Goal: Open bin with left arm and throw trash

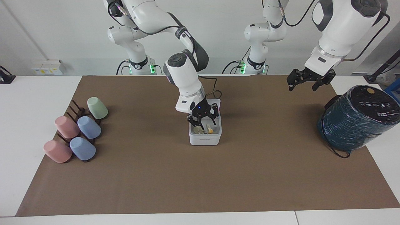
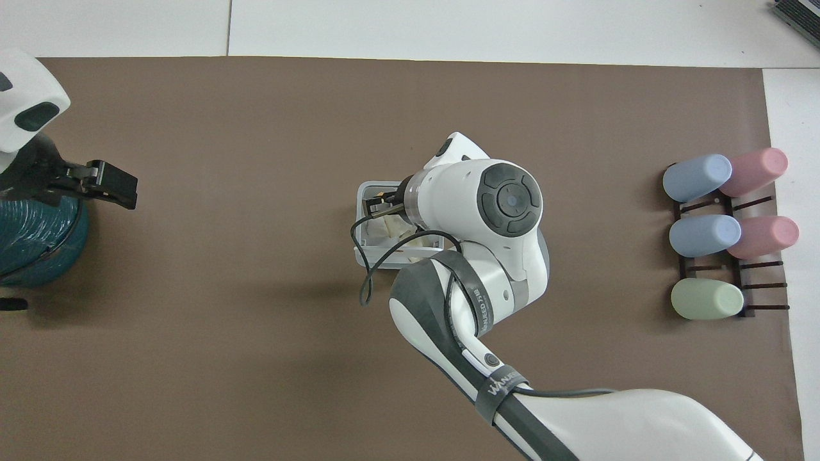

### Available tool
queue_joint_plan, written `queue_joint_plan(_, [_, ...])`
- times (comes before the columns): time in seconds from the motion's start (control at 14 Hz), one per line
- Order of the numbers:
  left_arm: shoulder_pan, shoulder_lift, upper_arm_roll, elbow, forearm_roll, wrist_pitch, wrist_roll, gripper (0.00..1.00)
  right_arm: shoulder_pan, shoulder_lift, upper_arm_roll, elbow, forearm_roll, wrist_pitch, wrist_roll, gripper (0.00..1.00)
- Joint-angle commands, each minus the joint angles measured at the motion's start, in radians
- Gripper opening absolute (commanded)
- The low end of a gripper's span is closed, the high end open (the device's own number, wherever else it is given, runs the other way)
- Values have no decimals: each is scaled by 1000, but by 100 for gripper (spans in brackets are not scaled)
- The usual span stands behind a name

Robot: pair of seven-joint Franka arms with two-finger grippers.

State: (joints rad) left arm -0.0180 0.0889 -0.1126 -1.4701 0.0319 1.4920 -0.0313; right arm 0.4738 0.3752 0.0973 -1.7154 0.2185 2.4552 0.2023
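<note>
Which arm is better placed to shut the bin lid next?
Right, I'd judge: the right pincer hangs open directly over the bin, by its raised lid. The left pincer waits over the mat near the teal cylinder.

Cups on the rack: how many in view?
5, all on the rack at the right arm's end: green cup nearest the robots, then pink beside blue, then pink beside blue. None appears hidden.

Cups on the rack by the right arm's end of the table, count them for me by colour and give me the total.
Pink cups: 2
Blue cups: 2
Green cups: 1
Total: 5 cups, all lying on the dark rack.
</note>
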Motion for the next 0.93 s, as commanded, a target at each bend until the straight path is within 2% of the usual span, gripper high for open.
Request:
queue_joint_plan(0.0, [4,-32,4,-41,10,27,-2,100,-14,-13,1,-1,4,-1,17,100])
queue_joint_plan(0.14, [9,-32,8,-47,-7,28,-1,100,-23,-30,-11,-4,-4,-8,22,100])
queue_joint_plan(0.29, [15,-32,8,-45,-17,31,-1,100,-79,-56,-21,-4,-19,-40,23,100])
queue_joint_plan(0.5, [15,-32,10,-45,-38,43,-4,100,-173,-110,-25,2,-210,-125,31,100])
queue_joint_plan(0.86, [15,-32,11,-47,-37,74,7,100,-311,-248,-25,6,-271,-304,25,100])
